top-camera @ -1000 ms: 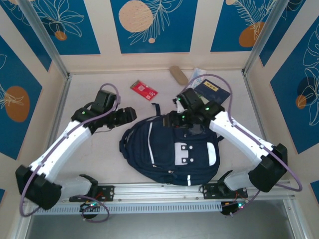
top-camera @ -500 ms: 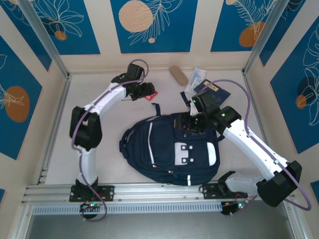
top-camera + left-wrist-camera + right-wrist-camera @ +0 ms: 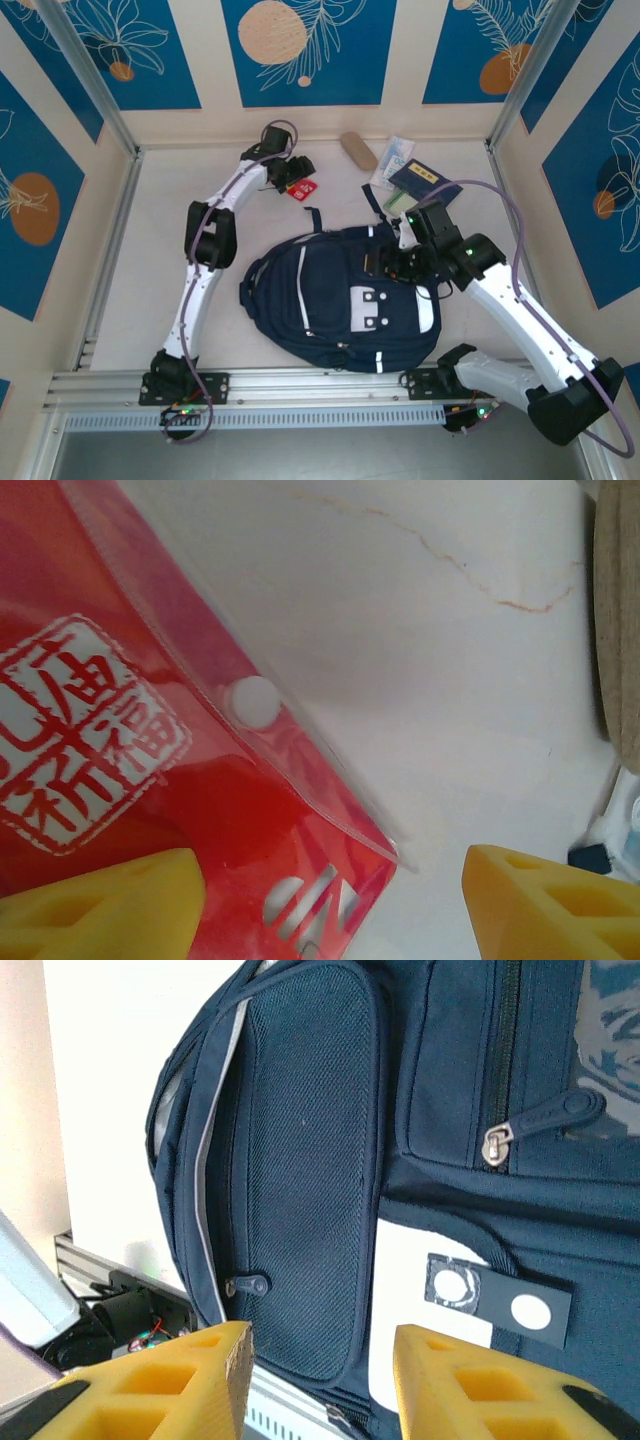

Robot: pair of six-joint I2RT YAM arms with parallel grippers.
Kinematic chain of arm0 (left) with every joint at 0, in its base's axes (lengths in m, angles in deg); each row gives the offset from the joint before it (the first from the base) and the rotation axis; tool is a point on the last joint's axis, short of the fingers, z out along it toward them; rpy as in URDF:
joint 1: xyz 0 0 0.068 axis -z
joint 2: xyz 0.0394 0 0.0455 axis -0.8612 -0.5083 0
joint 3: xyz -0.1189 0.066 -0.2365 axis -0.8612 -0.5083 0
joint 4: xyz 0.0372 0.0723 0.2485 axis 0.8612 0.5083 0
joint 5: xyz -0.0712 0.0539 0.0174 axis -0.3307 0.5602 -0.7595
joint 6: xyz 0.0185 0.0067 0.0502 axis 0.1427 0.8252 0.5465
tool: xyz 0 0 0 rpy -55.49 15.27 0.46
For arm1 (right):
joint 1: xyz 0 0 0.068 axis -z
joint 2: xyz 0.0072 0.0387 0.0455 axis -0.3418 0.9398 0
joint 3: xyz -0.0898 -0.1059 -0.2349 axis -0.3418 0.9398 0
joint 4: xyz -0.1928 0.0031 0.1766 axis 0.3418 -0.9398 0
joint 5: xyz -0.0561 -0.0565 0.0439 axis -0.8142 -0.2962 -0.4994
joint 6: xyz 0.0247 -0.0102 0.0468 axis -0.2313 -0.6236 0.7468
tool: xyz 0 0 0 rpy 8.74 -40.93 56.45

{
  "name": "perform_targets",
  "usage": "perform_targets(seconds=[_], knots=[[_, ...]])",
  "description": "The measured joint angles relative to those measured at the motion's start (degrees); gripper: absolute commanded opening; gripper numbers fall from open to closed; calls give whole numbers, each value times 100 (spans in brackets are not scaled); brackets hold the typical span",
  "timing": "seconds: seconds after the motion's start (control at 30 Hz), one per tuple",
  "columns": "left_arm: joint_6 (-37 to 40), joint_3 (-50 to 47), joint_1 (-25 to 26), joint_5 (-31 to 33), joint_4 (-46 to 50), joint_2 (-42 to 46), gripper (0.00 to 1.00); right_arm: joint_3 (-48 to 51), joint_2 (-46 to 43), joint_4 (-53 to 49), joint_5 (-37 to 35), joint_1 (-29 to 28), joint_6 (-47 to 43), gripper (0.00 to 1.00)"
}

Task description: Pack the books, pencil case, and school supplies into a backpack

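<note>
Navy backpack (image 3: 340, 310) lies on the desk (image 3: 150, 250); beyond its top, the left gripper (image 3: 292, 178) hides most of the small red book (image 3: 305, 190) from above; the left wrist view shows jaws apart over the book's corner; right gripper (image 3: 385, 262), jaws apart and empty, hovers over the backpack's upper pockets.

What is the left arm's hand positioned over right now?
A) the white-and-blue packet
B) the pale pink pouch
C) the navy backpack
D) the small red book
D: in the left wrist view the small red book lies right under the left hand, whose yellow fingers stand apart with nothing between them.
</note>
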Motion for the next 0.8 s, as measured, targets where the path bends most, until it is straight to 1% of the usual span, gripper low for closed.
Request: perform_targets(seconds=[0.1, 0.23, 0.3, 0.33, 0.5, 0.67, 0.8], knots=[[-157, 140, -2, -11, 219, -20, 73, 133, -223, -37, 94, 20, 57, 42], [-223, 160, -2, 15, 466, -37, 74, 192, -299, -118, 140, 52, 81, 42], [-221, -2, -2, 57, 485, 52, 74, 192, -299, -129, 142, 81, 98, 42], [-221, -190, -2, 79, 437, 157, 74, 192, -299, -129, 142, 92, 101, 42], [-264, -1753, -22, 271, 299, 1088, 74, 192, -299, -125, 199, 120, 101, 42], [-238, -2824, -87, 382, 195, 1729, 74, 192, -295, -118, 282, 125, 103, 42], [-216, -3965, -173, 400, -26, 2424, 73, 192, -249, -15, 343, 125, 103, 42]])
